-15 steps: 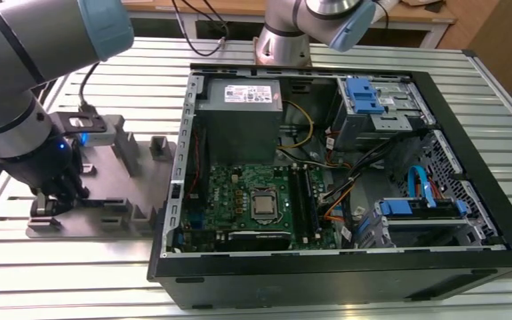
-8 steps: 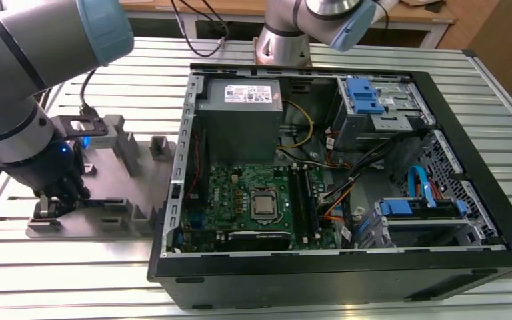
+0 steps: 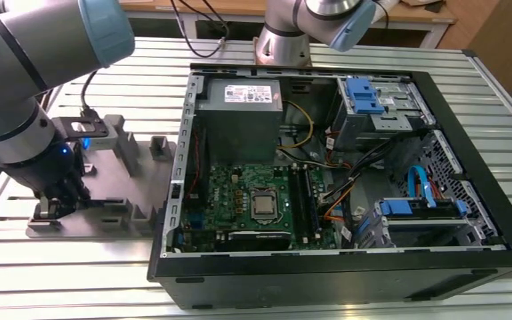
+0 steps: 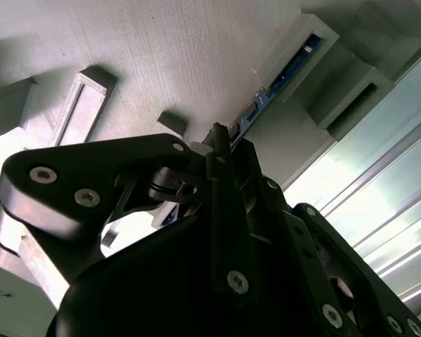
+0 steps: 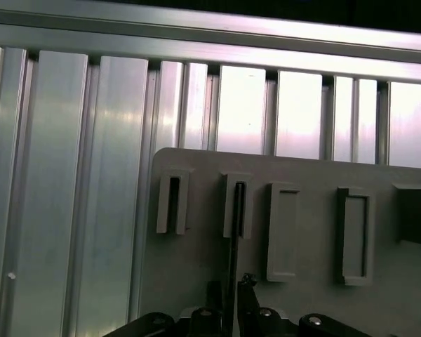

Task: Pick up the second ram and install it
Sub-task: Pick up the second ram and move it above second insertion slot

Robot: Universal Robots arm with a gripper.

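The second ram [image 4: 270, 91] is a thin blue-green board standing on edge in a slotted post of the grey fixture plate [image 4: 168, 56]. In the first wrist view the ram [image 5: 233, 246] appears edge-on as a dark line running from the post toward the fingers. My gripper [image 4: 230, 144] sits low over the plate, its black fingers part open on both sides of the stick. In the exterior view the gripper [image 3: 53, 207] is at the plate's left end, outside the open computer case. The green motherboard [image 3: 238, 183] lies inside the case with long black slots [image 3: 305, 197].
The fixture plate [image 3: 118, 220] carries several upright grey posts [image 3: 158, 147] and rests on a ribbed aluminium table [image 3: 69, 267]. The black case wall [image 3: 171, 200] rises just to the plate's right in the exterior view. A second arm's base [image 3: 283, 40] stands behind the case.
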